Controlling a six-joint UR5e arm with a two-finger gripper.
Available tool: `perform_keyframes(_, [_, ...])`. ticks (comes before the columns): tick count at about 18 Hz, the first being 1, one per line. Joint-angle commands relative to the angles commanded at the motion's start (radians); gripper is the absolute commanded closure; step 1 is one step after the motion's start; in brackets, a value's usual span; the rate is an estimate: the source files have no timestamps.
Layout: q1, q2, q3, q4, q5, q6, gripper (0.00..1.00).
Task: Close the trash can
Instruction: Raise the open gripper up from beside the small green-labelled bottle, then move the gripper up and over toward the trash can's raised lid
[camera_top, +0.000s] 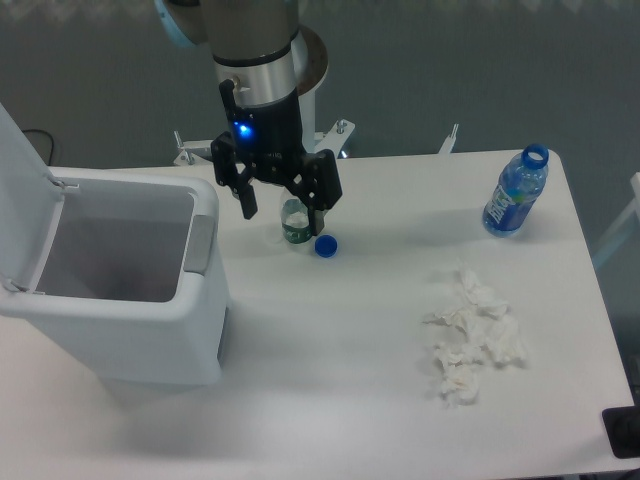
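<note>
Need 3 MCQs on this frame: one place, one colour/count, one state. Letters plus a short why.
1. Where is the loose blue cap?
A. inside the trash can
B. on the table beside the small clear bottle
C. on the blue bottle

2. How many bottles are on the table?
A. one
B. two
C. four

3. What state is the trash can in?
A. lid up, bin open
B. lid shut and latched
C. tipped on its side

Answers: 1 B, the cap lies on the table next to the small clear bottle under the gripper. 2 B, that one plus the blue bottle at the far right. 3 A, the lid stands raised at the left and the inside shows.
</note>
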Motion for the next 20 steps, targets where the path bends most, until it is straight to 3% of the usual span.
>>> perform_keyframes(9, [0.000,0.025,0.000,0.037,-0.005,-0.003,0.00])
perform_keyframes(15, [-0.014,0.095,-0.006,0.032,-0.008,-0.011,0.00])
perform_keyframes(20, [-0.087,0.155,-0.035,0.026,-0.008,-0.014,0.00])
